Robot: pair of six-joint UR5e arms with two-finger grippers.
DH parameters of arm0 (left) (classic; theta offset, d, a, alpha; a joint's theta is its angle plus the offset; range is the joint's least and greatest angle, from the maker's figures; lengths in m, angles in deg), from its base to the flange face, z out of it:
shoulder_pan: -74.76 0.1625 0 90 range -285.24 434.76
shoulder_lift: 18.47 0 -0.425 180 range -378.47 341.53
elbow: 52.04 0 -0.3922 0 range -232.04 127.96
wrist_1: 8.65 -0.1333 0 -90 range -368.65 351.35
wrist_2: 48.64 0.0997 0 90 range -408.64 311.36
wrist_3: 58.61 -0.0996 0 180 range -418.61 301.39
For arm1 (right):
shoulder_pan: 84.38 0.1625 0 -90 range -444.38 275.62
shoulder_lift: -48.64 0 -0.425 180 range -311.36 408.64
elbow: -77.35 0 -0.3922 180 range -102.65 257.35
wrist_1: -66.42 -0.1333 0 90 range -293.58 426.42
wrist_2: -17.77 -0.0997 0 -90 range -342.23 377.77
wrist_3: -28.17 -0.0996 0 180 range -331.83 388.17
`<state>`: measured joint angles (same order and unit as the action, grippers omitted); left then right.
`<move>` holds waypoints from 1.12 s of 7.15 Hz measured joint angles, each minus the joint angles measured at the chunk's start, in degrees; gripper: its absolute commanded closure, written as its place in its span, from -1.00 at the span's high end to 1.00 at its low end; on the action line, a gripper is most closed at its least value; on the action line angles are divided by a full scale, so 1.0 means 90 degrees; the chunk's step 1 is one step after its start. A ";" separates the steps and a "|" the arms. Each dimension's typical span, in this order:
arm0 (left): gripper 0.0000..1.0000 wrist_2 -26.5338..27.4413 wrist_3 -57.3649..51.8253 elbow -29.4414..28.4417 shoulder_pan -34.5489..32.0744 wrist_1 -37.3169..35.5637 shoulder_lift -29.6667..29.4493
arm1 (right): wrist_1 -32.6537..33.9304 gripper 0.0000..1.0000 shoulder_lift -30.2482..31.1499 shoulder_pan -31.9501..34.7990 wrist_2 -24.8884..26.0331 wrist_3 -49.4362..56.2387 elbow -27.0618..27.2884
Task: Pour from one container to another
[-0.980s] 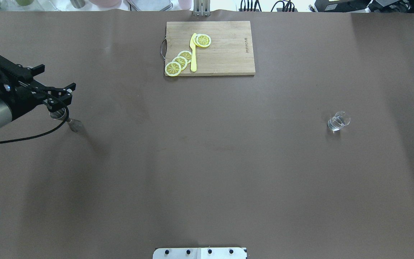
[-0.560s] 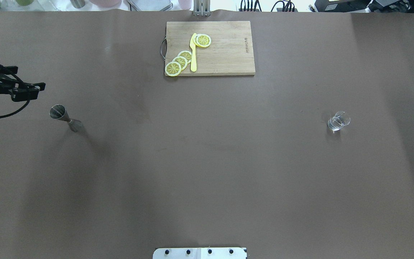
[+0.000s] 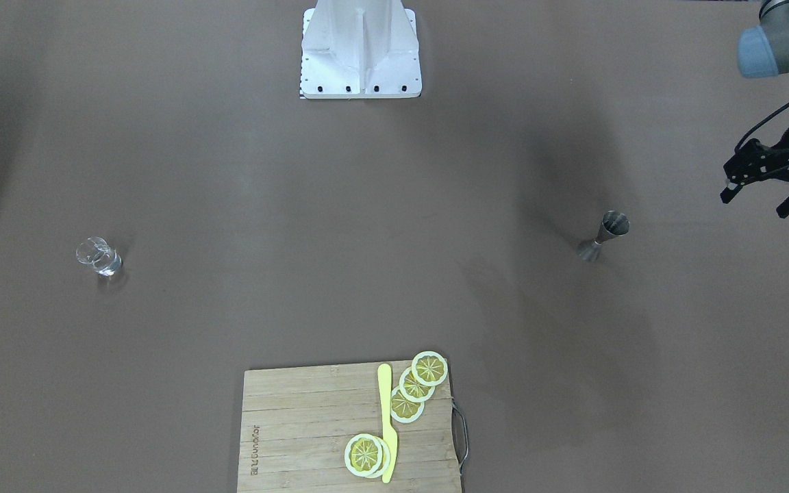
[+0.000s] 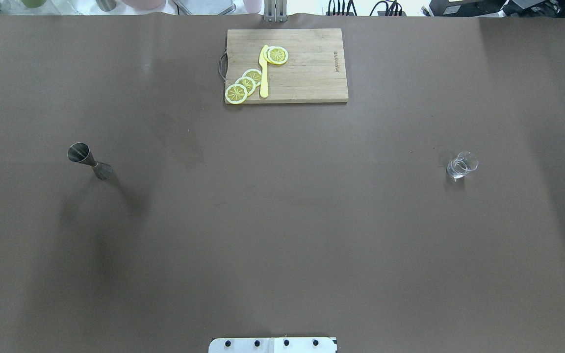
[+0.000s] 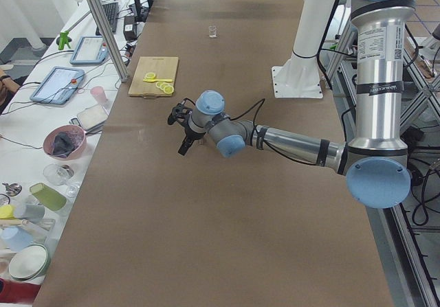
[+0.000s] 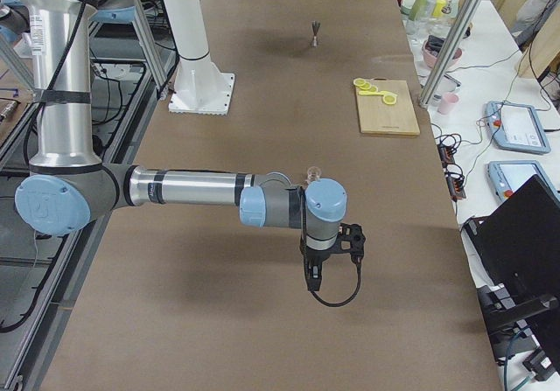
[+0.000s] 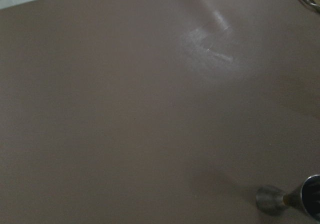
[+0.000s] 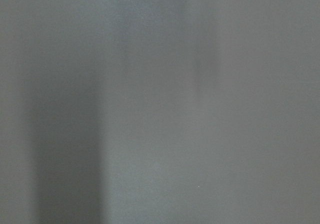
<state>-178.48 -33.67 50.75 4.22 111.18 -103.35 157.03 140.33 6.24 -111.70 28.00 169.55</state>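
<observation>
**Jigger and tumbler standing apart, neither one held**

The small grey steel hourglass-shaped jigger (image 4: 89,161) is standing upright on the brown table (image 4: 282,220), far over on the robot's left side. The left gripper (image 3: 755,203) is hovering near it, out toward the table's left edge, with its black fingers spread apart and holding nothing (only a fingertip is showing in the overhead view). The small clear faceted glass tumbler (image 4: 461,164) is standing upright well apart from the jigger, on the robot's right side. The right gripper (image 6: 313,282) is hanging above the table near the tumbler, pointing down, and whether its fingers are apart or together cannot be told. At the far edge a wooden cutting board (image 4: 307,63) is lying, carrying yellow lemon slices (image 4: 245,84) and a yellow plastic knife (image 4: 264,73).
</observation>
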 measured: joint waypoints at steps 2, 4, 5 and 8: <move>0.96 -0.0412 -0.0729 -0.0028 -0.0528 -0.1575 0.0215 | 0.0000 1.00 0.0021 0.0000 0.0003 0.0000 0.0000; 0.97 -0.0627 -0.0881 -0.0387 -0.1134 -0.2106 0.0291 | 0.0000 1.00 0.0026 0.0000 0.0003 0.0000 0.0000; 0.97 -0.0661 -0.0880 -0.0534 -0.1381 -0.2164 0.0303 | 0.0000 1.00 0.0026 0.0000 0.0001 0.0000 0.0000; 0.97 -0.0655 -0.0884 -0.0766 -0.1708 -0.2160 0.0316 | 0.0000 1.00 0.0029 0.0000 0.0001 0.0000 0.0000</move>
<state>-184.37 -41.63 43.86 -11.15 91.74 -100.51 157.04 140.59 6.24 -111.69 27.99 169.55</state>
